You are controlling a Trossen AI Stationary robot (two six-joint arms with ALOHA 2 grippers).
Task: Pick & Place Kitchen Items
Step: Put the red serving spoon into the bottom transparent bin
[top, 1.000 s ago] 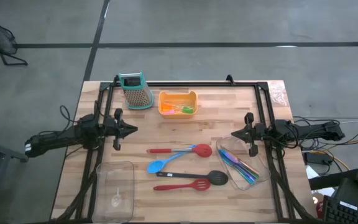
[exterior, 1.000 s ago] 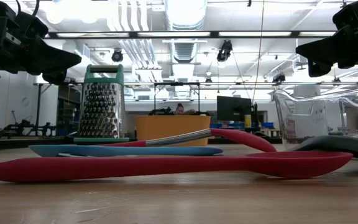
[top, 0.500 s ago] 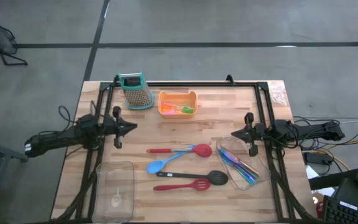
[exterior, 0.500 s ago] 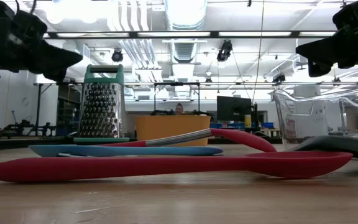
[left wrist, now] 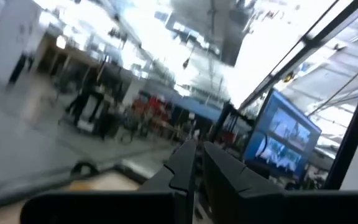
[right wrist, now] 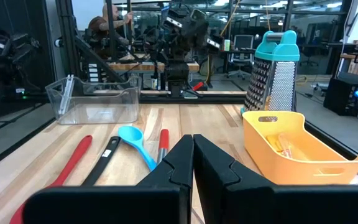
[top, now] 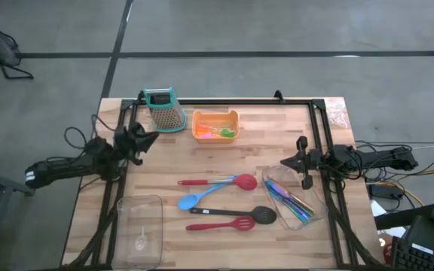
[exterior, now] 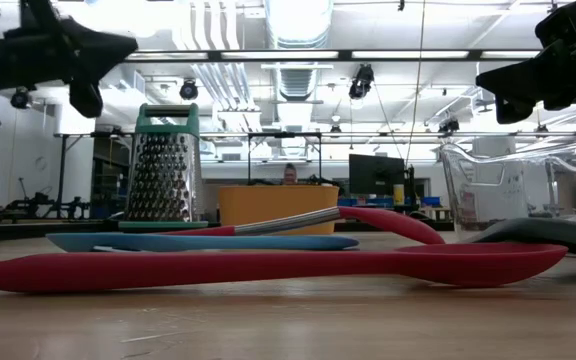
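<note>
Left claw raised off the desk, fingers pressed together, gripping nothing; tilted toward the grater, which stood just beyond its tip at the desk's far edge. Seen high in the low view, above the grater.

Right claw held level over the desk's right side, fingers likewise together and empty, pointed inward at the left arm.

Four long utensils spread between the two claws, nearer the front of the desk than either. Red spoon closest to the right claw's tip, bowl toward that claw. Blue spoon crossed beneath it, bowl toward the left claw's side. Black spoon next toward the front, then red spatula at the very front, filling the low view's foreground.

Blue-handled cutlery lying in a clear bin just below and beside the right claw. Second clear bin at the front, on the left claw's side, holding something small that could not be made out.

Orange tray at the back, between the claws and beside the grater, holding small orange and green pieces.
</note>
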